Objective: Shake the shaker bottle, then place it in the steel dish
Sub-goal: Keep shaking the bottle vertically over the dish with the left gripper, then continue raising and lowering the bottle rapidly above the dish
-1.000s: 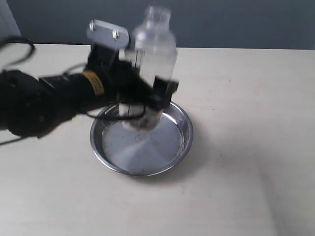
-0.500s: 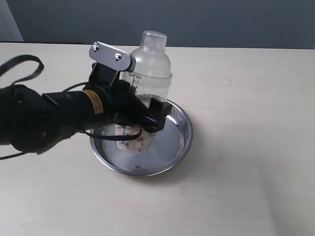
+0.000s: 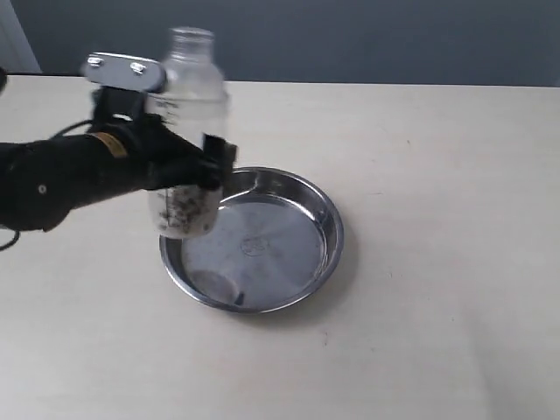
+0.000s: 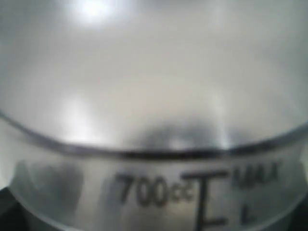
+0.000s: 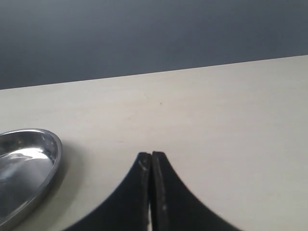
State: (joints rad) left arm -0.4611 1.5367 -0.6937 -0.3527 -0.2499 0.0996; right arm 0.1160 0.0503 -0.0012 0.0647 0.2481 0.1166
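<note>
The clear shaker bottle [image 3: 190,131] hangs upright in the air over the left rim of the steel dish [image 3: 289,262], with brown and white grains at its bottom. My left gripper [image 3: 179,166] is shut on its body from the left side. In the left wrist view the shaker bottle [image 4: 154,120] fills the frame, its black "700cc" mark close up, and the fingers are hidden. My right gripper [image 5: 151,155] is shut with nothing in it, low over the table, with the steel dish [image 5: 29,163] off to one side. The right arm is outside the exterior view.
The steel dish holds nothing. A pale wooden table [image 3: 437,175] lies all round it, with a dark grey wall [image 3: 367,39] behind its far edge.
My left gripper has carried the bottle leftward and upward, from over the dish's middle to above its left rim. The grains have shifted inside it.
</note>
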